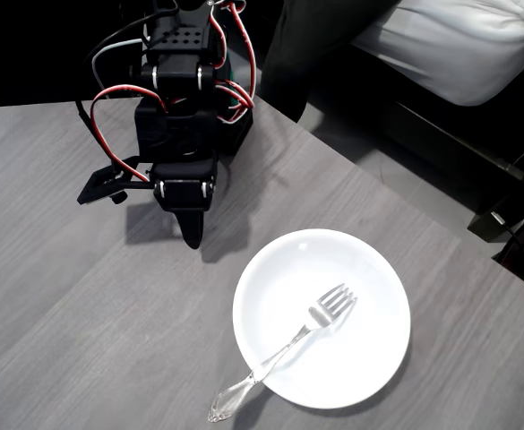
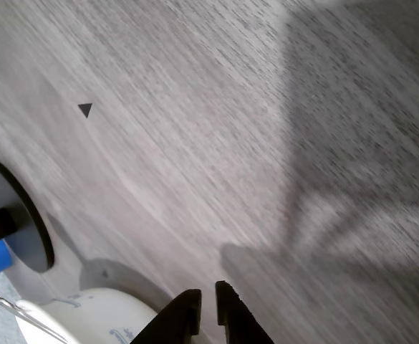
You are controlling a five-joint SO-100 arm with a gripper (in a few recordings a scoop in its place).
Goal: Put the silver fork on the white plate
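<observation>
Overhead view, silver fork point(image 1: 308, 331) lying across white plate point(image 1: 369, 278), hand point(image 1: 191, 235) nearly closed, empty

Grey wood-grain laminate tabletop point(image 1: 82, 322), matte, fine streaky grain running diagonally in the overhead view. Its far-right edge cuts diagonally from top centre to the right side. Past that edge: dark floor point(image 1: 396, 170), mostly in shadow. Top right corner: white padded cushion or bedding point(image 1: 463, 40), soft folds, resting on a dark frame point(image 1: 463, 143). Top left beyond the tabletop is near black. Light comes from above, hard enough to throw distinct shadows on the tabletop. Wrist view: same grey grain point(image 2: 195, 107), broad soft shadow across the right half, small dark triangular mark point(image 2: 85, 110) on the surface.
</observation>
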